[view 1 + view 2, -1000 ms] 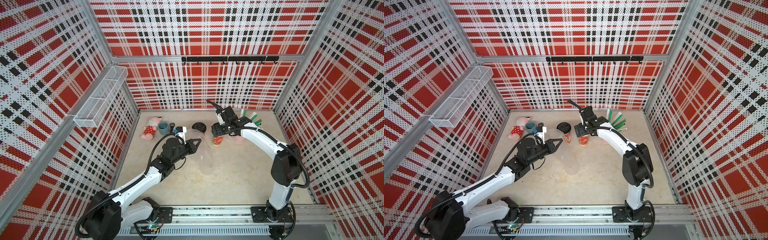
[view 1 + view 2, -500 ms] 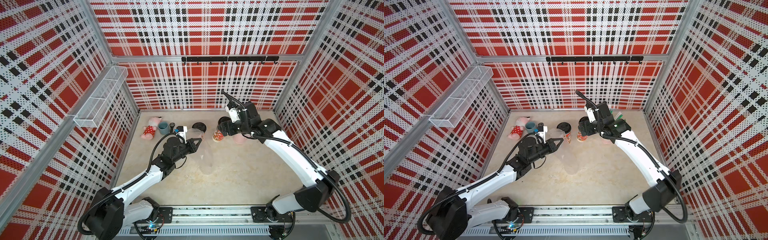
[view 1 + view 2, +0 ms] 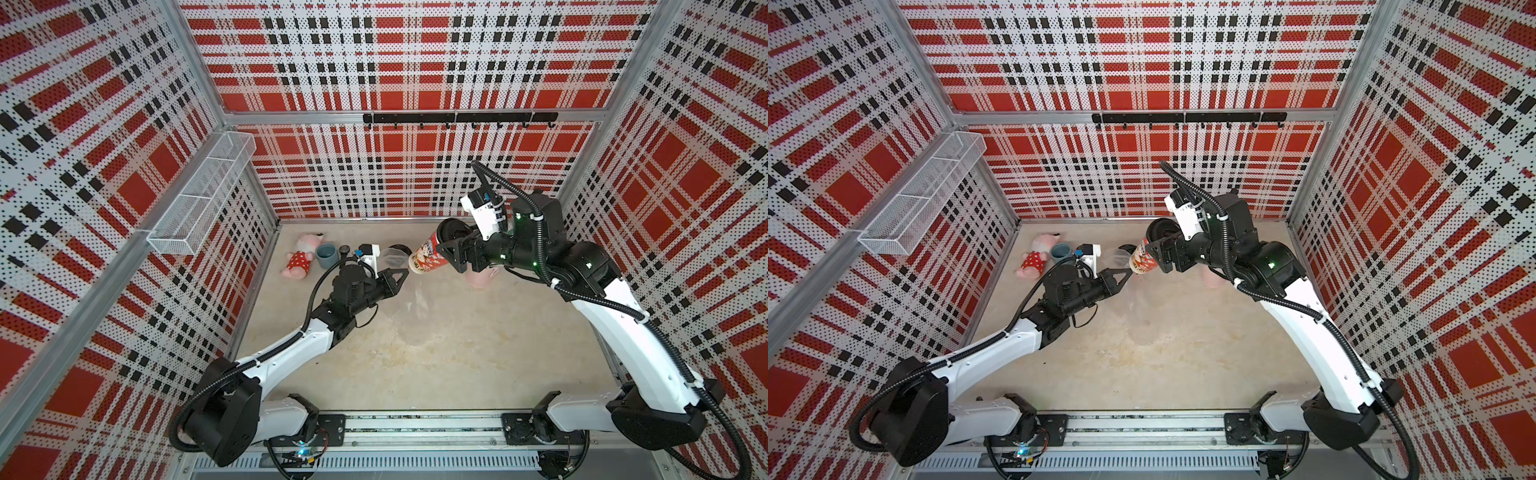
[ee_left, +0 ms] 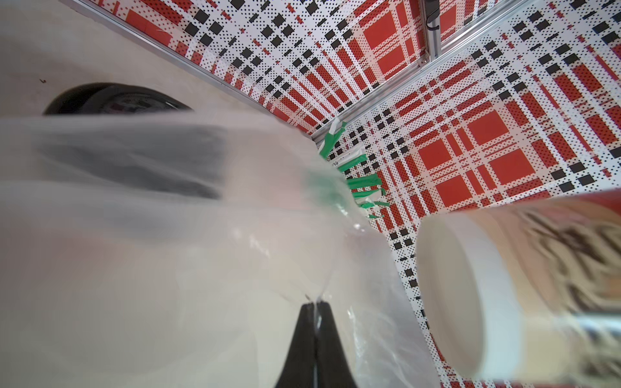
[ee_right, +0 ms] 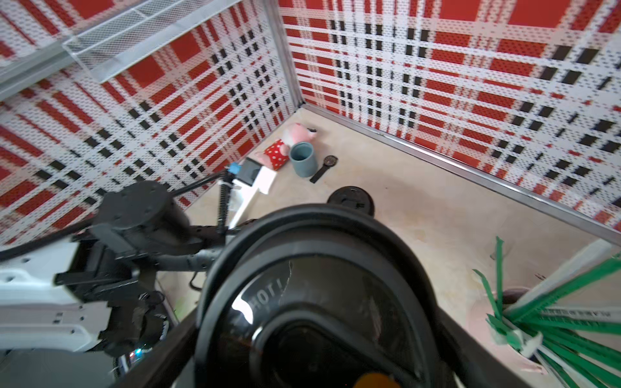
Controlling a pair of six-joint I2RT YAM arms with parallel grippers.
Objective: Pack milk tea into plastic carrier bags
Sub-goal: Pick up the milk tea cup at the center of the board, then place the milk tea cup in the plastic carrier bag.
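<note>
Left tool (image 3: 402, 274): jaws pressed fully together, a pinch of the carrier bag (image 4: 201, 235) caught between the tips; the clear film spreads out ahead of the tool and hangs down toward the table (image 3: 457, 353). Right tool (image 3: 441, 249): jaws spread wide and clamped on the sides of a milk tea cup (image 3: 428, 257), gripped on the upper half of its red wall. The cup is off the table and tilted, black lid (image 5: 319, 302) back toward the right tool's wrist, cream base (image 4: 450, 302) pointing at the left tool. The base sits just beside the left tool's tips and next to the film's edge; no film covers it in the left wrist view, and I cannot tell whether it touches the bag. The second cup (image 3: 401, 250) stands on the table just beyond the left tool's tips, behind the film, with only its black lid plain. A pink cup (image 3: 480, 277) holding green-striped straws (image 5: 571, 319) stands under the right tool's wrist. Off behind the left tool, well apart from both cups: a plush toy (image 3: 299, 259), a grey-blue mug (image 3: 326, 255) touching it, and a wristwatch (image 5: 327, 166) beside the mug.
</note>
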